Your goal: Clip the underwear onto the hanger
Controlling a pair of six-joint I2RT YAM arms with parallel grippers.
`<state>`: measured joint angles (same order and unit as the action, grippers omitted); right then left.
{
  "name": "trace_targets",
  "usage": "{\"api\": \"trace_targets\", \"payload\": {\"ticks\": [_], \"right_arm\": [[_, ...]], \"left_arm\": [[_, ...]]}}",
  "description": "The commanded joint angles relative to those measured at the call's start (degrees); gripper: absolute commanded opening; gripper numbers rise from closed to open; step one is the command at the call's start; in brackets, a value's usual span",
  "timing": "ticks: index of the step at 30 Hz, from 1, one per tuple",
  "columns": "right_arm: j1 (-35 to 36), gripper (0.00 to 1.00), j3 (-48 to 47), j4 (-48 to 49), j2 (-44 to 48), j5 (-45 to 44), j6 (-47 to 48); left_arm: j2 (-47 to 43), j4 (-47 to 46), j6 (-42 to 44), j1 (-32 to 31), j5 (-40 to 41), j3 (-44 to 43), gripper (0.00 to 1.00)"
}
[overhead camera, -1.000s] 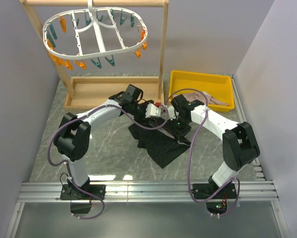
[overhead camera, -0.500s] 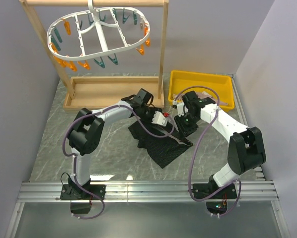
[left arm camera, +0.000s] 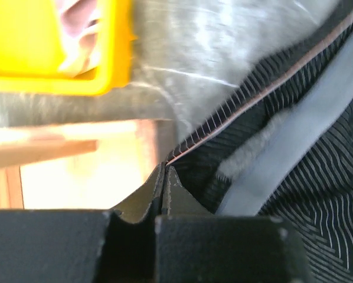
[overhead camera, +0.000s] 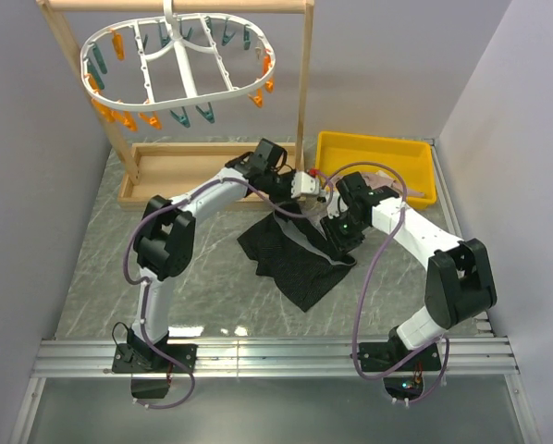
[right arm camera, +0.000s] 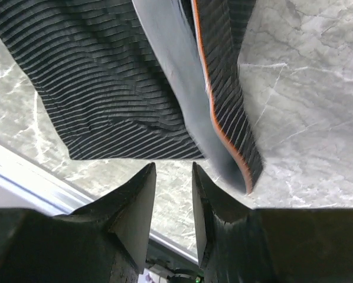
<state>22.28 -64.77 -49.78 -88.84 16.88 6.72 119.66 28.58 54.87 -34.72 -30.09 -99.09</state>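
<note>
The black underwear (overhead camera: 295,264) lies spread on the marble table, its back edge at my left gripper (overhead camera: 295,199). In the left wrist view that gripper (left arm camera: 164,170) is shut on the underwear (left arm camera: 318,171), pinching the thin trimmed edge at its fingertips. My right gripper (overhead camera: 336,246) hovers over the garment's right side. In the right wrist view it (right arm camera: 173,171) stands open with only table between its fingers, the underwear (right arm camera: 105,76) and its orange-edged waistband just beyond the tips. The white oval hanger (overhead camera: 175,65) with orange and teal pegs hangs from the wooden frame at the back left.
The wooden frame (overhead camera: 303,102) has a tray-like base (overhead camera: 212,171) just behind the left gripper. A yellow bin (overhead camera: 378,148) with a pinkish cloth (overhead camera: 397,188) sits at the back right, also in the left wrist view (left arm camera: 114,59). A metal rail (overhead camera: 276,356) runs along the near edge.
The left gripper has moved toward the back and shut on the underwear's back edge. The hanger has swung on its frame. The right gripper has shifted only slightly.
</note>
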Motion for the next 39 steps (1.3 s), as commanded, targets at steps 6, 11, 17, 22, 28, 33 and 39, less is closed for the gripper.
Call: {"api": "trace_targets", "payload": {"ticks": [6, 11, 17, 22, 28, 33, 39], "right_arm": [[2.9, 0.40, 1.8, 8.6, -0.6, -4.0, -1.2], [4.5, 0.43, 1.0, 12.9, -2.7, -8.3, -2.0], [5.9, 0.43, 0.1, 14.1, -6.3, -10.6, -1.4], [6.8, 0.43, 0.3, 15.1, -8.3, -11.7, -1.3], [6.8, 0.40, 0.9, 15.9, -10.1, -12.8, -1.0], [6.7, 0.31, 1.1, 16.6, -11.1, -13.7, -0.9], [6.3, 0.09, 2.5, 15.4, -9.5, -14.9, 0.5]], "left_arm": [[5.7, 7.0, -12.7, 1.7, -3.5, -9.0, 0.00], [6.5, 8.0, -13.0, 1.6, -3.9, -9.5, 0.00], [6.6, 8.3, -13.1, 1.9, -3.8, -9.2, 0.00], [7.0, 8.1, -13.3, 2.1, -3.8, -9.5, 0.00], [7.2, 7.8, -13.5, 2.3, -3.7, -9.7, 0.00], [6.9, 7.0, -14.4, 2.8, -3.8, -9.2, 0.00], [5.8, 6.6, -16.3, 4.4, -3.1, -8.8, 0.00]]}}
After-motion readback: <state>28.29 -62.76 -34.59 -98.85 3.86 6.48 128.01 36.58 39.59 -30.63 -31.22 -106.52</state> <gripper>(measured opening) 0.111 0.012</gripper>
